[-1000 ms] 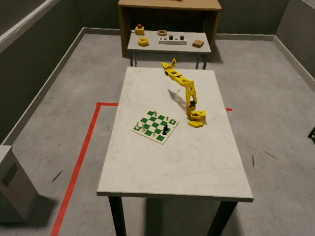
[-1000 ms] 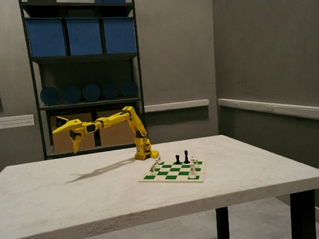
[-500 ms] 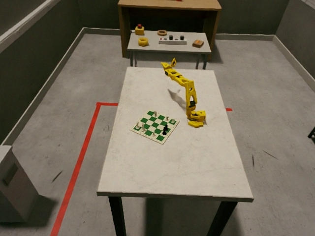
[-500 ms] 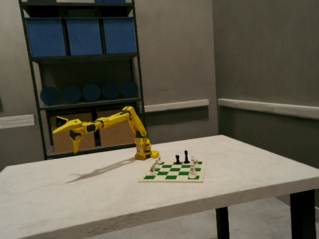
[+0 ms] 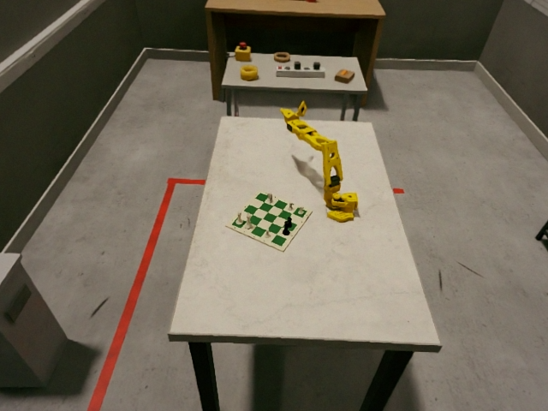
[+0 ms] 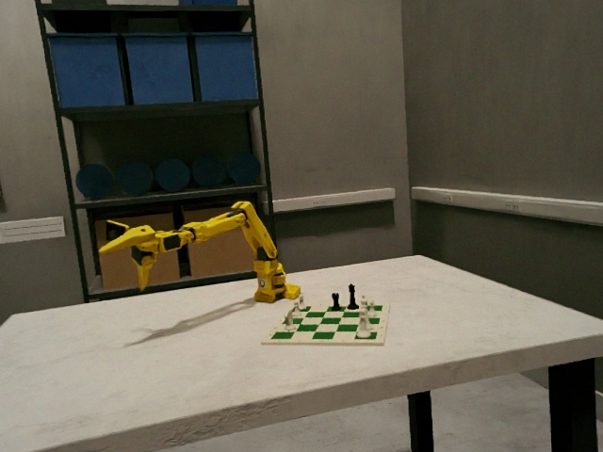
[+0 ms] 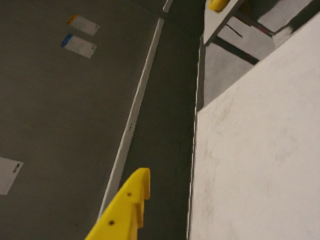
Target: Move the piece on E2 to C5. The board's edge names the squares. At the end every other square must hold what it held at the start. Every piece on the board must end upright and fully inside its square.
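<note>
Reaching away from the board, the yellow jointed arm [image 5: 330,163] in the top view stretches toward the far edge of the white stone-look table top [image 5: 305,287], with its yellow gripper [image 5: 295,110] over that far edge, jaws spread wide, nothing between them. Green-and-cream chessboard [image 5: 269,220] lies left of the yellow arm base [image 5: 342,205], rotated against the table edges, well apart from the gripper. Pale pieces and two black pieces [image 5: 287,226] stand on it; edge letters are too small to read, so which piece sits on E2 cannot be told. Wide bare table between board and near edge. Small grey side table [image 5: 265,82] beyond the far edge holds small parts. Red floor tape [image 5: 133,282] runs left of the table.

Exterior view: arm base [image 6: 270,284] stands just behind the chessboard [image 6: 326,334]; gripper [image 6: 126,263] hangs high over the table's left part, one finger pointing out, one pointing down, holding nothing. Open table surface [image 6: 194,369] under it, only its shadow there. Black pieces [image 6: 351,298] stand at the board's back rows, white ones around them, all upright. Dark metal shelf rack [image 6: 262,121] stands behind.

Wrist view: only one yellow fingertip [image 7: 131,205] shows at the bottom edge; the other jaw is cut off. Table edge [image 7: 195,165] runs up the frame, dark grey wall left of it. Board not in this view.
</note>
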Action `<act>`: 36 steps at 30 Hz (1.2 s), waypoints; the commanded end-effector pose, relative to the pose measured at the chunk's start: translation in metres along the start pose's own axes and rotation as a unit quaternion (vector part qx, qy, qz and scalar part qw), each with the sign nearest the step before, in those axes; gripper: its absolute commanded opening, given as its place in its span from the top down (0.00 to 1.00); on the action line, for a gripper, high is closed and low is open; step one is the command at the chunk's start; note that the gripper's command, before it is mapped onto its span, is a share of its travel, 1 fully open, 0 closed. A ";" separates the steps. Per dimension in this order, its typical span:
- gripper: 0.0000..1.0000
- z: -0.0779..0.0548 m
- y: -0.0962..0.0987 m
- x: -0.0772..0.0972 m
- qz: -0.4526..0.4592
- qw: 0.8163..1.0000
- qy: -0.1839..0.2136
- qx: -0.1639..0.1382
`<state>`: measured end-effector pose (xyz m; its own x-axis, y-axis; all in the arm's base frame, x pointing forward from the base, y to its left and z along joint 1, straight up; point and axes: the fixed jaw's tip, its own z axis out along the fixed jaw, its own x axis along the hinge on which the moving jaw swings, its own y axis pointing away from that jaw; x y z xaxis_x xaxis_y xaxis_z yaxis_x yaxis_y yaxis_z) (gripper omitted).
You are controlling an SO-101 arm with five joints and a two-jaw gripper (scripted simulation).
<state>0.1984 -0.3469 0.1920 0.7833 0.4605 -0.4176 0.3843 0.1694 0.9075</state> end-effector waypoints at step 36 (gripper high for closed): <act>0.21 -0.144 0.109 0.135 -0.230 0.930 0.269 -0.104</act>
<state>0.2780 -0.1760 0.2385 0.2825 0.6588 -0.6973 0.4940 0.5232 0.6944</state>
